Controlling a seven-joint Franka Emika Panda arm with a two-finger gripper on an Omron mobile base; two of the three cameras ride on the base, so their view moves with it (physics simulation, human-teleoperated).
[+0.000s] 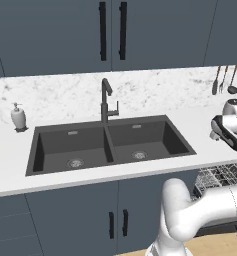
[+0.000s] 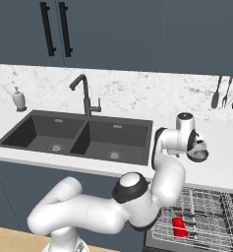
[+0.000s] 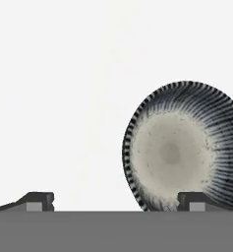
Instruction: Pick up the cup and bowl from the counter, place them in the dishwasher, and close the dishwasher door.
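Bowl (image 3: 179, 147) sits on the white counter (image 2: 221, 162), right of the sink (image 2: 78, 135) — round, shallow, with a pale centre and a dark ribbed rim of radial stripes. My gripper (image 3: 115, 202) hangs over it with the jaws spread wide and nothing held; one fingertip (image 3: 194, 201) overlaps the bowl's near edge in the hand view, the other stands well off over bare counter. From the right base view the wrist partly hides the bowl.

One red cup (image 2: 179, 227) lies in the silvery wire rack of the dishwasher (image 2: 206, 221), which is pulled out below the counter edge.

Around: dark double-basin sink with two drains, one dark faucet (image 1: 106, 102), one white soap bottle (image 1: 18, 117) at the far left, marbled backsplash, and dark utensils (image 1: 230, 81) hanging on it — I count four in the left base view.
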